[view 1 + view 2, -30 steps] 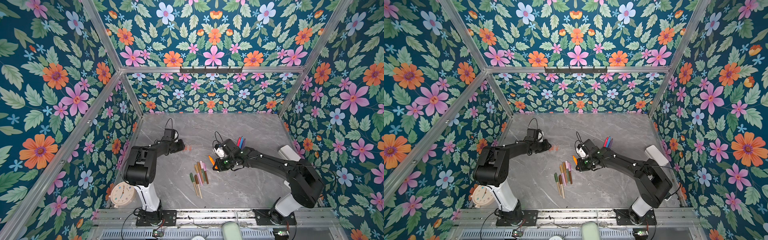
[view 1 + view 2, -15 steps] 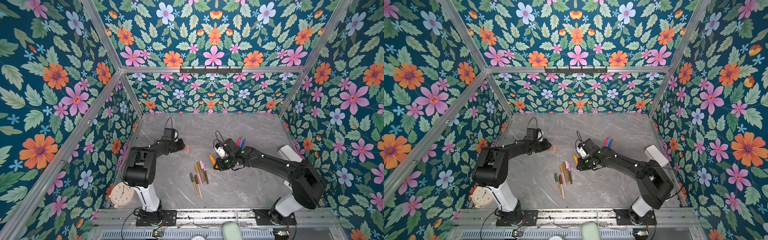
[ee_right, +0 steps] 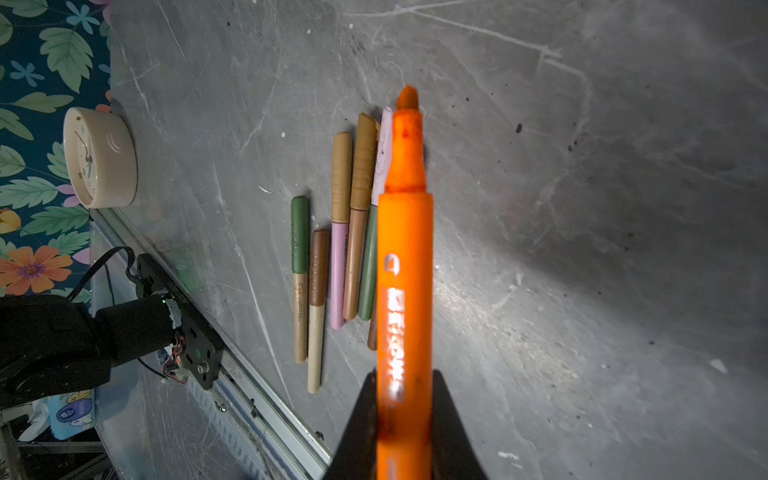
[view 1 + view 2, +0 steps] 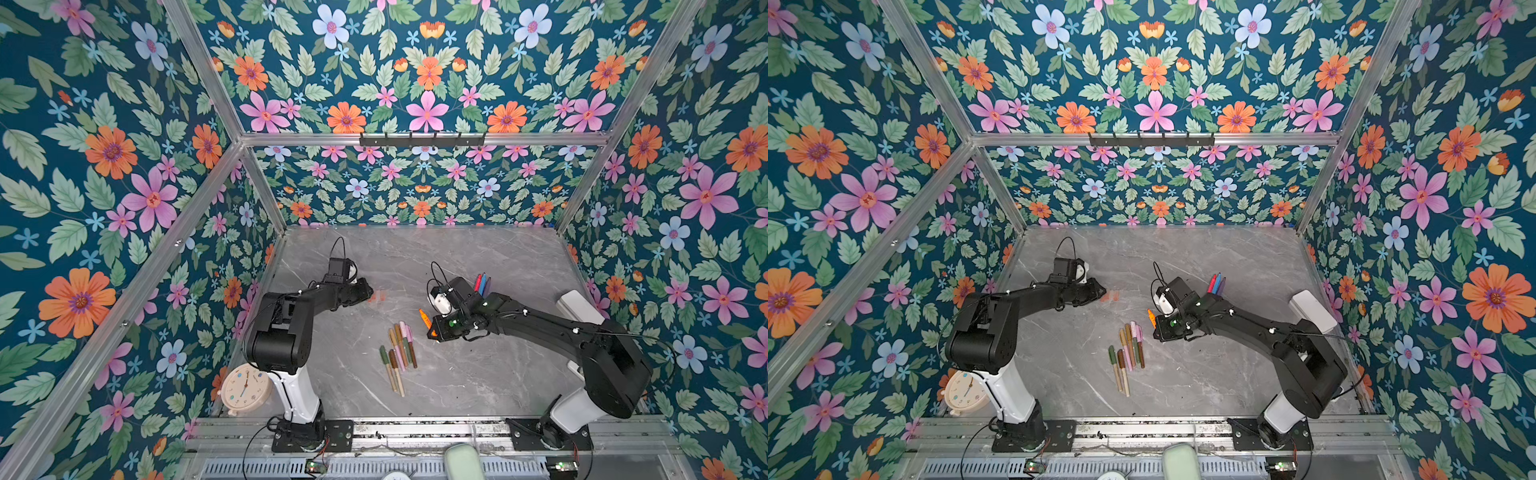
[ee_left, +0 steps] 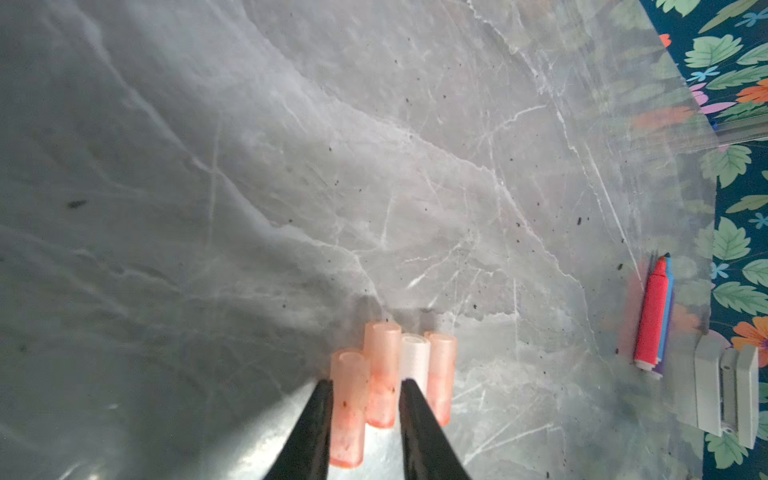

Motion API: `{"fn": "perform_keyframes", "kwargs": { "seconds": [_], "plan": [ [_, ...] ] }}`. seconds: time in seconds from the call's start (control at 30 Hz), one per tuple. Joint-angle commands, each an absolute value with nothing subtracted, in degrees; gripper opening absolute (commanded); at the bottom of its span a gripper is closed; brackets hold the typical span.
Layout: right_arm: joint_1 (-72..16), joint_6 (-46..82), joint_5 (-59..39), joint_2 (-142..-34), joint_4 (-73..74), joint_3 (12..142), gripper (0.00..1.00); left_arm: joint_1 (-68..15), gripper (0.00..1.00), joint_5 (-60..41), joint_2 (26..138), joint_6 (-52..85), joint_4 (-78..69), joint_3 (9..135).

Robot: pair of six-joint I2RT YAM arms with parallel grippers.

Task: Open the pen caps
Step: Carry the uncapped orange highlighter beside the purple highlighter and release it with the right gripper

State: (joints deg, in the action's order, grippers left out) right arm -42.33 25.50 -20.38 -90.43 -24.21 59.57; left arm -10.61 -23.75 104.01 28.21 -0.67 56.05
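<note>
Your right gripper (image 3: 405,399) squeezes the orange pen (image 3: 405,270) tight, low down on its body. The pen has no cap on, and you can see its dark orange tip. In a top view, the pen (image 4: 424,319) sticks out of the gripper near the far end of the soft-colored pens (image 4: 397,355).

Those soft-colored pens lie side by side in a small bunch in the middle of the table (image 4: 457,386). They are green, brown, tan and pink, and each one has its cap on.

Your left gripper (image 5: 365,382) is down low over four loose pen caps (image 5: 390,374). The caps lie close together on the table, three pale orange-pink and one whitish. The two black fingers (image 5: 415,415) stand a little apart, and two of the caps sit between them. You cannot tell if the fingers press on a cap or just stand around them. In a top view the caps are only a faint pink patch (image 4: 378,296) just beside the gripper's tip.

The bright pens (image 4: 482,284), red, blue and purple, lie together behind your right arm, near a white box (image 4: 579,307). A round clock (image 4: 245,386) sits by the base of your left arm.
</note>
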Motion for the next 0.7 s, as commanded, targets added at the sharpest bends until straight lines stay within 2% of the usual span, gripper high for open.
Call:
{"fn": "perform_keyframes", "kwargs": {
  "seconds": [0.0,0.23,0.33,0.53,0.67],
  "plan": [
    [-42.42,25.09,-19.50,-90.52,-25.34,60.20,0.00,-10.63,0.31,-23.82,104.15,28.21,-1.32,56.16],
    [-37.72,24.76,-16.97,-90.26,-31.73,62.33,0.00,-10.63,0.31,-18.46,100.31,27.07,0.09,55.12],
    [-30.91,25.76,-18.10,-87.75,-32.46,61.60,0.00,-10.63,0.31,-17.37,97.47,27.35,-0.37,54.05],
    [-11.02,31.02,-23.60,-85.86,-27.76,57.80,0.00,-10.63,0.31,-18.36,88.29,30.81,-10.13,45.23],
    [-6.10,30.08,-18.96,-88.69,-27.63,59.12,0.00,-10.64,0.31,-18.70,83.12,31.68,-17.03,38.78]
  ]
}}
